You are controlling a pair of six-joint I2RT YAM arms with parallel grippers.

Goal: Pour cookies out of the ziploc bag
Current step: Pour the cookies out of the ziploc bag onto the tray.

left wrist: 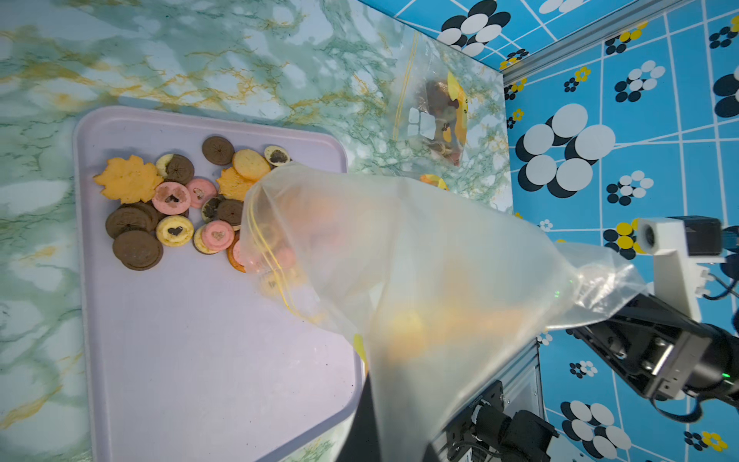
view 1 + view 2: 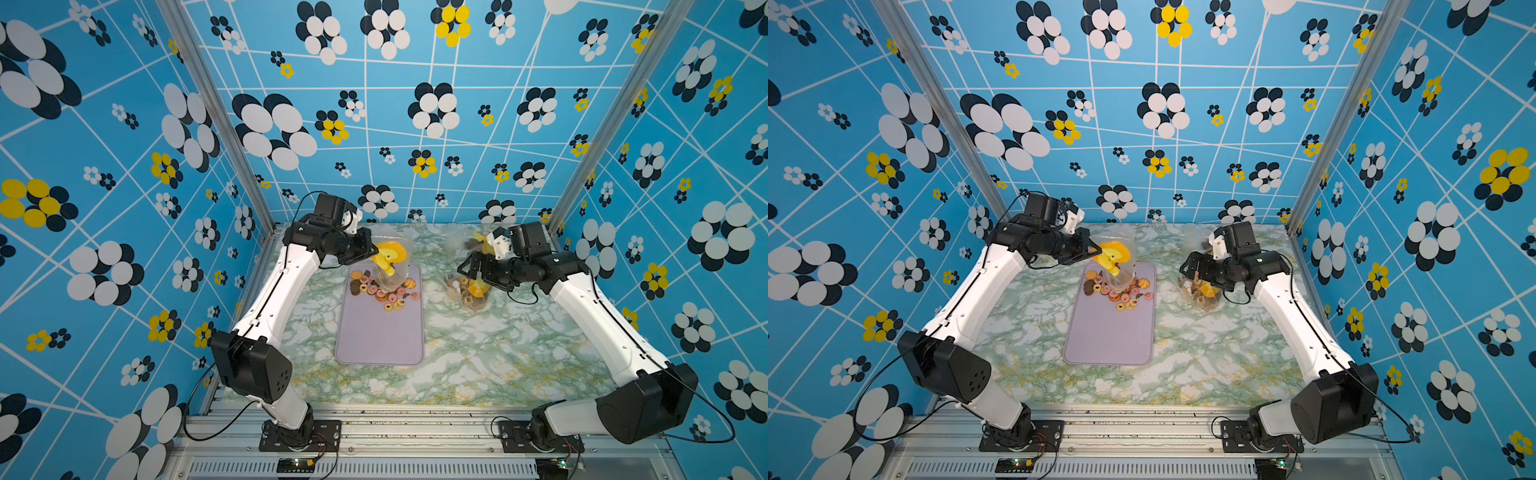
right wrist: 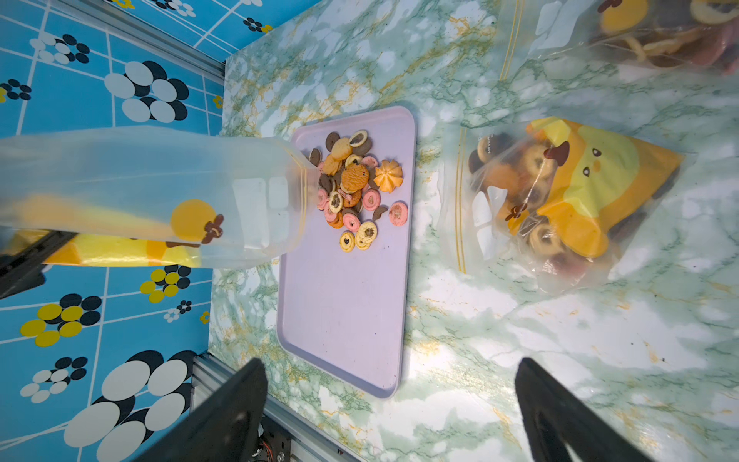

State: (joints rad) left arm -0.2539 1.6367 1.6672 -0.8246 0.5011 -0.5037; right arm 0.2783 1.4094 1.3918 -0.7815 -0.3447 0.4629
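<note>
L gripper [image 2: 372, 252] is pinched tight on the closed end of the ziploc bag [image 2: 394, 274] and holds it up mouth-down over the far end of the lavender tray [image 2: 380, 336], just below frame centre in both top views. The bag's yellow print sits up by the gripper. Its mouth, w/ yellow zip lines, is down at the cookies [image 2: 382, 291]. The cookies are in a loose pile on the tray's far end, upper part of the tray in the top views. They are brown, pink, orange-tan and cream rounds, some w/ heart or dark centres, plus a couple of leaf-shaped ones and one swirl. A few rounds show thru the plastic at the mouth in the left wrist view; can't tell if they're inside the bag or under it. R gripper [image 2: 471, 270] is spread wide w/ nothing between the fingers. It hangs above a second bag [image 2: 465, 293] and is apart from it. That bag is full and lies on the marble table [image 2: 478, 357], right of the tray. A third bag [image 2: 459, 245], also w/ cookies, lies farther back, upper right of the tabletop, partly hidden by the R arm.
</note>
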